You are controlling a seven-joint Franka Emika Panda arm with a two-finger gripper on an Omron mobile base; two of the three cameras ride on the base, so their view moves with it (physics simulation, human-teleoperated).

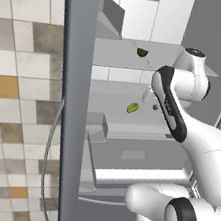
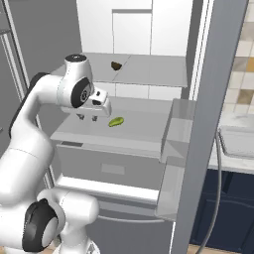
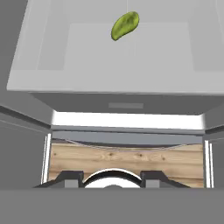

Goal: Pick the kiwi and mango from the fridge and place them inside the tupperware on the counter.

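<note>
Grey steel-look fridge (image 2: 149, 74) stands open, one door (image 1: 71, 101) edge-on at the left of the left base view, with pale shelves, door bins and a drawer front below. One white arm reaches in over the middle shelf (image 2: 144, 126). One gripper (image 2: 87, 117) hangs above that shelf's front edge, its jaws spread apart and holding nothing. One mango (image 2: 116, 121) lies on the middle shelf, near the gripper but apart from it. One kiwi (image 2: 116, 65) sits on the upper shelf, well apart from the mango. Nothing blocks either fruit.
</note>
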